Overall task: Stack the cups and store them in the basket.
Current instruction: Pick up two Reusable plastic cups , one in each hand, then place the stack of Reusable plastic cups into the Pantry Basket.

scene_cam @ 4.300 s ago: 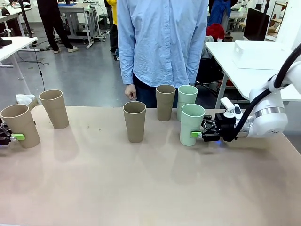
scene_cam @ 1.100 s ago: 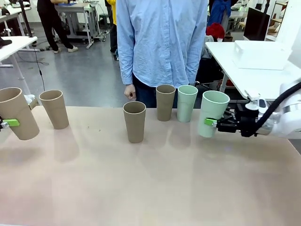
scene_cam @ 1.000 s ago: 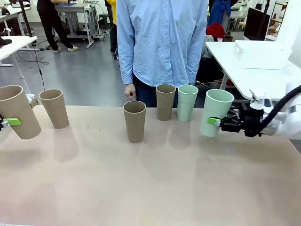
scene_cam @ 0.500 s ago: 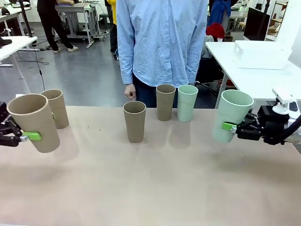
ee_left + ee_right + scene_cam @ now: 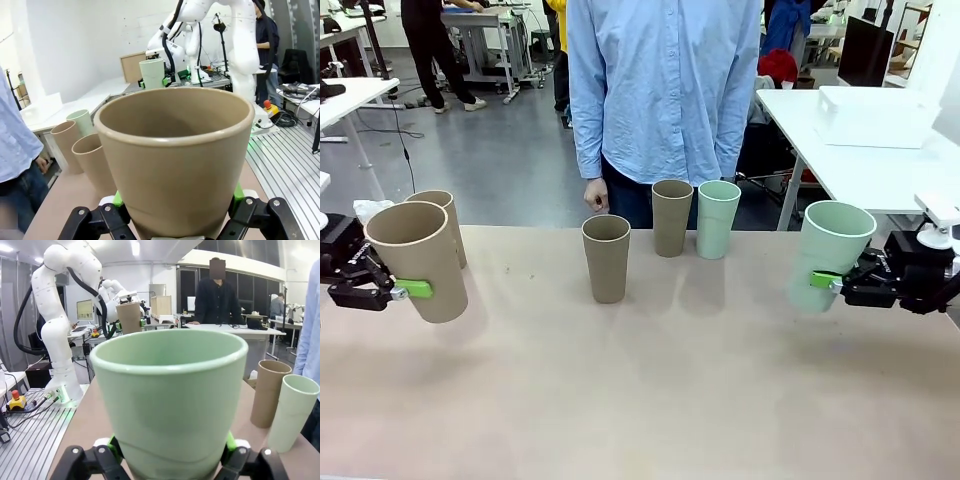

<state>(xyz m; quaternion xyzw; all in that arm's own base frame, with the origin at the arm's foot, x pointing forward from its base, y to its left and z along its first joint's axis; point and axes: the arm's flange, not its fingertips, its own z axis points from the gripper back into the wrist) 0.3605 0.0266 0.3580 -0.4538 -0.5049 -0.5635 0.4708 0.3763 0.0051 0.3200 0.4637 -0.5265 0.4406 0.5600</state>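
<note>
Roughly, two carries in progress. At frame left, the left gripper (image 5: 402, 290) is clenched on the held tan cup (image 5: 417, 258), low on its wall; the cup is tilted and seems clear of the table (image 5: 640, 400). Just behind it stands the rear tan cup (image 5: 448, 212). At centre stand the middle tan cup (image 5: 606, 258), the far tan cup (image 5: 671, 217) and the standing mint cup (image 5: 718, 218), all upright with mouths open. At frame right, the right gripper (image 5: 832, 282) grips the held mint cup (image 5: 830, 252), which looks off the table. A white bin (image 5: 875, 115) at upper right, on a side table, is likely the basket. For nesting: level each cup, centre its base over a same-colour mouth, lower straight, and let go only once it is seated.
</note>
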